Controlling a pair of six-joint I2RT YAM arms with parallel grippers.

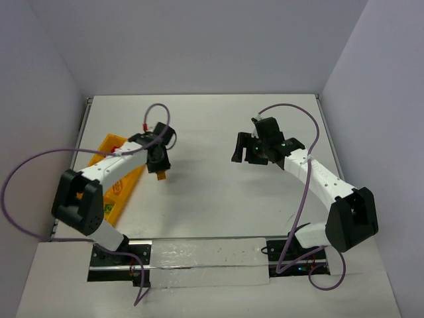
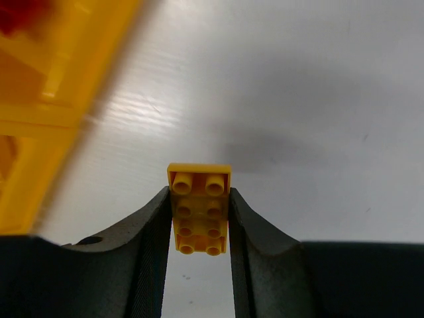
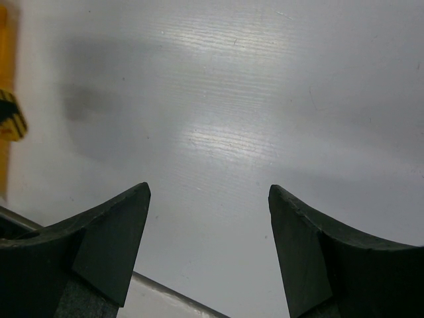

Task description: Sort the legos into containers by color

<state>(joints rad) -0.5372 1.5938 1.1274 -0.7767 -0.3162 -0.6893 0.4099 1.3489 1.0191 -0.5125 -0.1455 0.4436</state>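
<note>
A yellow lego (image 2: 199, 212), studs facing the camera, sits between the two fingers of my left gripper (image 2: 199, 193), which is shut on it. From above, that gripper (image 1: 159, 169) hangs just right of the orange-yellow tray of containers (image 1: 110, 147), with the lego (image 1: 161, 176) showing at its tip. The tray's wall (image 2: 46, 99) fills the upper left of the left wrist view, with a blurred red lego (image 2: 18, 13) inside one compartment. My right gripper (image 3: 209, 190) stands open over bare table, nothing between its fingers; from above it (image 1: 244, 151) is at centre right.
White walls enclose the table on the left, back and right. A pale strip (image 1: 205, 264) runs along the near edge between the arm bases. Purple cables loop off both arms. The tray's edge (image 3: 4, 46) shows at the far left of the right wrist view.
</note>
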